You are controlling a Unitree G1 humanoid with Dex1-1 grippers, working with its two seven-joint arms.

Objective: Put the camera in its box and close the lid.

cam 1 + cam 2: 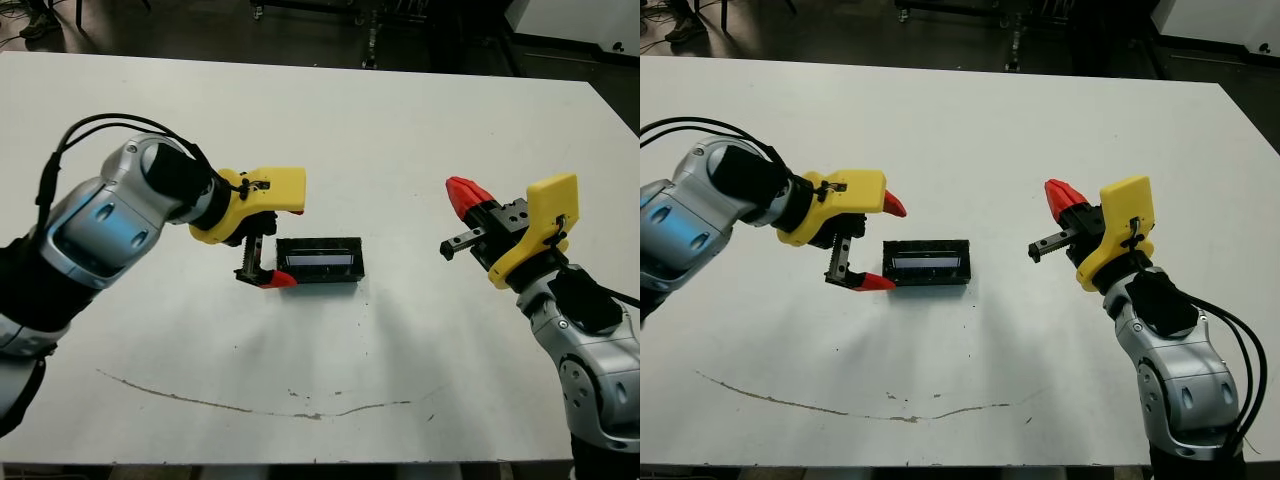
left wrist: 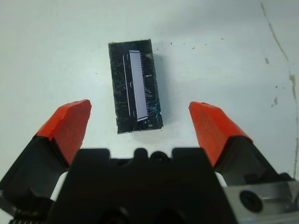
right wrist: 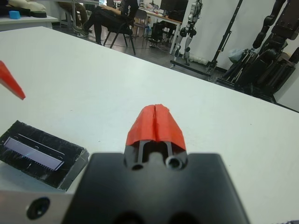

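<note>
The lid (image 1: pixel 927 260), a glossy speckled black slab with a pale lengthwise stripe, lies flat on top of the box (image 1: pixel 930 282) at the middle of the table; only the box's black outer walls show. The camera is hidden. My left gripper (image 1: pixel 887 244) is open at the box's left end, with both red fingertips held above the table, one toward the near side and the other toward the far side; its fingers hold nothing. In the left wrist view the lid (image 2: pixel 135 85) lies just beyond the open fingers. My right gripper (image 1: pixel 1065 195) is shut and empty, held up well to the right of the box.
A thin brownish mark (image 1: pixel 250 405) curves across the table near its front edge. Beyond the far edge, a person (image 3: pixel 110 14) sits on a chair, and dark stands and equipment (image 3: pixel 275 42) line the room's back.
</note>
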